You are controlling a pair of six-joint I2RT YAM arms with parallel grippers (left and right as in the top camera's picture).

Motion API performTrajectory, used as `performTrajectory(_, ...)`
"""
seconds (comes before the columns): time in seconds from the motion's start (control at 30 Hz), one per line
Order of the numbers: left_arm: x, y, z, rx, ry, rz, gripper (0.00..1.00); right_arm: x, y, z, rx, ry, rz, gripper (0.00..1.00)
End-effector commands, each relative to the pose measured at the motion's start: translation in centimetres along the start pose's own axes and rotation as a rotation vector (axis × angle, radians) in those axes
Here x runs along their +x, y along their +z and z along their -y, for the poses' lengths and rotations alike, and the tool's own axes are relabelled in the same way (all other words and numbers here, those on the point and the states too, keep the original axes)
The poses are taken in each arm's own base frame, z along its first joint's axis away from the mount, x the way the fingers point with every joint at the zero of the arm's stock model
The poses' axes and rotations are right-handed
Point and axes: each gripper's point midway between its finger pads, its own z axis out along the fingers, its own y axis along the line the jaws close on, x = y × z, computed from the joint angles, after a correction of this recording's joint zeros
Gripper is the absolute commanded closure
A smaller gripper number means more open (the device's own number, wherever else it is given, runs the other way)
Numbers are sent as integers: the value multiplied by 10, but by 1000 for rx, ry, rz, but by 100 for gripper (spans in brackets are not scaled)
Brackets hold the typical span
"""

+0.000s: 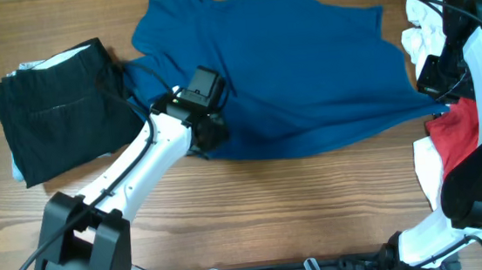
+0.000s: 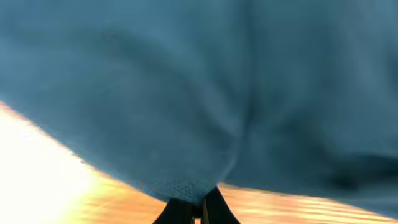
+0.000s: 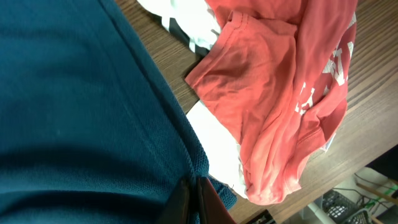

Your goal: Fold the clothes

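With left gripper (image 2: 198, 210) and right gripper (image 3: 194, 198) apparently pinched tight on the hem of the blue shirt (image 1: 288, 70), hold right still and higher while left moves, edge slanting

Matt, finely knitted blue shirt (image 1: 305, 68) on smooth wood-grain table (image 1: 317, 203).

Overhead: straight down over whole worktop (image 1: 317, 198)
Both wrists: very close on blue shirt (image 3: 74, 112), shared with overhead
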Motion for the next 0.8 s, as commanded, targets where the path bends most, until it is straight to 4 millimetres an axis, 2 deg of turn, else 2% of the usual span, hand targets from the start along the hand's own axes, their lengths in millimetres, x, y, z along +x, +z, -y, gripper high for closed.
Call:
performTrajectory(0.0, -3, -23, 75, 255, 64, 56, 96, 0, -2, 2, -3, 22, 9, 96)
performTrajectory(0.07, 8, -11, 87, 255, 101, 37, 96, 0, -2, 2, -2, 21, 8, 96)
performTrajectory(0.13, 18, -7, 82, 225, 112, 3, 94, 0, -2, 2, -3, 21, 9, 96)
performTrajectory(0.2, 21, -10, 73, 201, 164, -7, 85, -1, -2, 1, -4, 22, 11, 96)
performTrajectory(0.23, 18, -13, 61, 163, 178, -2, 86, -1, -2, 1, -4, 22, 11, 96)
performTrajectory(0.27, 15, -16, 42, 97, 162, 5, 96, -1, -2, 2, -4, 22, 10, 96)
performTrajectory(0.33, 9, -26, 28, 80, 162, 15, 96, 0, -2, 0, -10, 21, 7, 96)
performTrajectory(0.4, -7, -52, 20, 105, 146, 69, 96, 3, -4, -10, -75, 2, -6, 96)
performTrajectory(0.47, -36, -106, 5, 152, 105, 191, 96, 4, -17, -10, -111, 11, 28, 96)
performTrajectory(0.5, -52, -144, -5, 183, 77, 278, 96, 3, -32, -6, -123, 20, 74, 96)
performTrajectory(0.57, -74, -216, -31, 232, 22, 464, 96, 4, -67, 4, -155, 32, 189, 96)
performTrajectory(0.6, -78, -262, -50, 257, -18, 581, 96, 9, -99, 15, -185, 57, 294, 96)
performTrajectory(0.67, -69, -301, -69, 266, -46, 673, 96, 17, -132, 27, -216, 84, 408, 96)
performTrajectory(0.7, -57, -330, -81, 261, -28, 749, 96, 27, -169, 40, -253, 116, 546, 96)
performTrajectory(0.77, -45, -360, -95, 267, -58, 840, 96, 39, -217, 57, -307, 160, 735, 96)
